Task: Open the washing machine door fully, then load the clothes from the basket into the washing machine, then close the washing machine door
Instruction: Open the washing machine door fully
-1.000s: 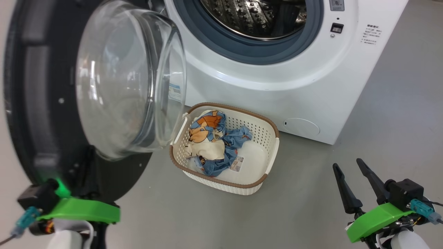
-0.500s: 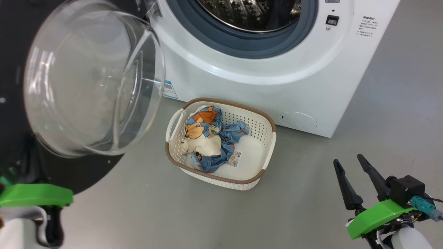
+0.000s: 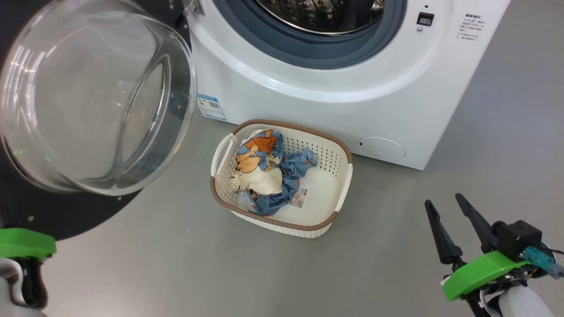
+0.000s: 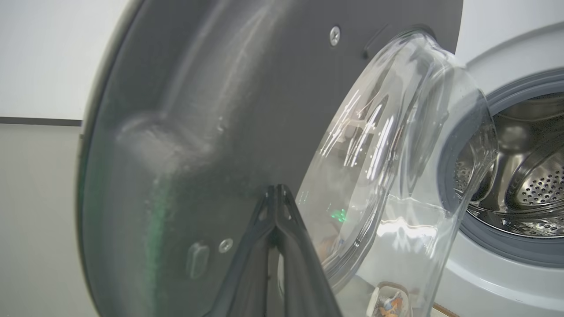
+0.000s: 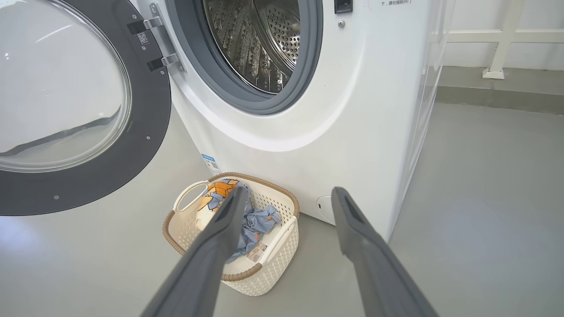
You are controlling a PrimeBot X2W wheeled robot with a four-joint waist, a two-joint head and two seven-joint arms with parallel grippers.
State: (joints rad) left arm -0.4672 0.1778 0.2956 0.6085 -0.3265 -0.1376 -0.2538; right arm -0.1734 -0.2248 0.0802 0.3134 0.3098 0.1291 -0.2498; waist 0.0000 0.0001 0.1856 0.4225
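Observation:
The washing machine door (image 3: pixel 88 101) stands swung out to the left, its clear glass bowl facing me inside a black rim. In the left wrist view my left gripper (image 4: pixel 277 188) is shut, empty, its tips close against the door's dark inner face (image 4: pixel 198 110). The washing machine (image 3: pixel 352 88) shows its grey seal and steel drum (image 5: pixel 260 39). The cream basket (image 3: pixel 343 176) sits on the floor before it. The light-blue and orange clothes (image 3: pixel 264 176) lie heaped in its left half. My right gripper (image 3: pixel 442 199) hangs open at the lower right, apart from the basket (image 5: pixel 282 246).
Grey floor lies open around and to the right of the basket. A blue sticker (image 3: pixel 211 107) and a round service flap (image 3: pixel 381 148) mark the machine's lower front. A white rail (image 5: pixel 498 44) runs along the wall beyond the machine.
The door has swung further out to the left, uncovering the basket's left handle. My left arm has gone left with it. The head view has shifted. The right gripper has stayed open.

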